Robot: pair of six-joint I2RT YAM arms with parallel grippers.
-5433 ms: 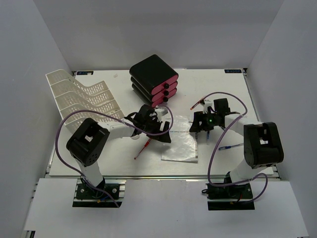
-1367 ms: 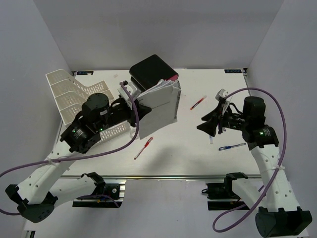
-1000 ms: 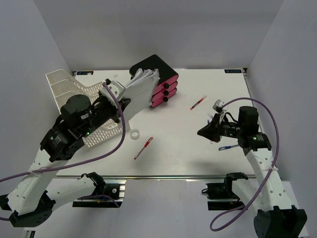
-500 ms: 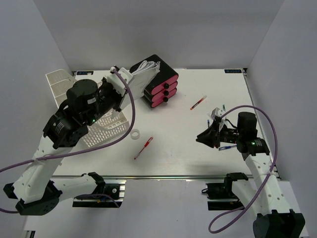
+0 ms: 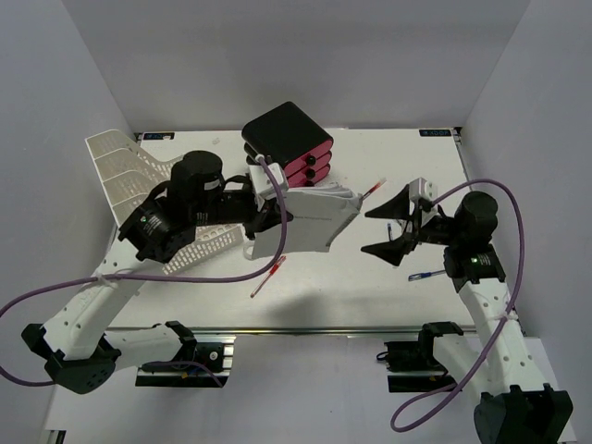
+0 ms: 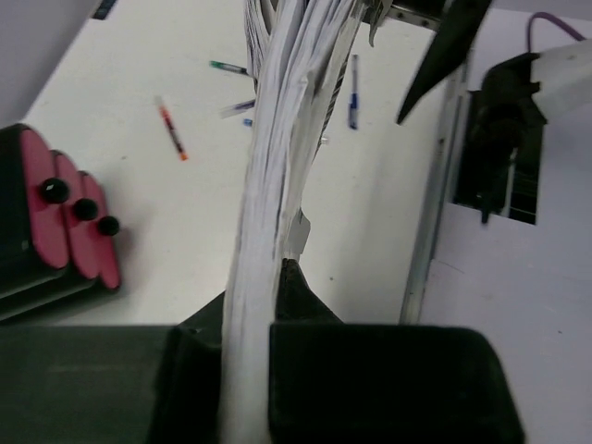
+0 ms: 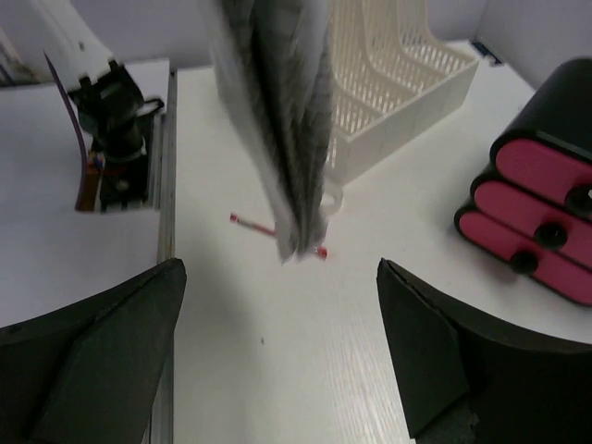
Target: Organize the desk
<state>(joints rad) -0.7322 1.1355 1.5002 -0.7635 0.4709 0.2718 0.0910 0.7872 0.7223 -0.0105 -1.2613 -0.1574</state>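
**Paper sheaf held edge-on before the spread right gripper**

A sheaf of papers (image 5: 313, 222) is pinched at one end by the left gripper (image 5: 264, 211) and held in the air over the middle of the desk (image 5: 351, 291). Its long axis is laid roughly left to right, with the free end turned toward the right gripper (image 5: 370, 231). That gripper is spread wide and empty. It is faced toward the sheaf and stands near it but apart, so the next move is judged to turn on this gap. In the right wrist view the sheets are seen edge-on between the two black fingers. The sheets are thin, white, limp and slightly fanned. The desk is flat and white. A white mesh paper tray (image 5: 139, 176) is seen at the left and a glossy black-and-pink drawer unit (image 5: 287, 139) at the back. A red pen (image 5: 266, 276) and a blue pen (image 5: 432, 275) lie loose on the desk.
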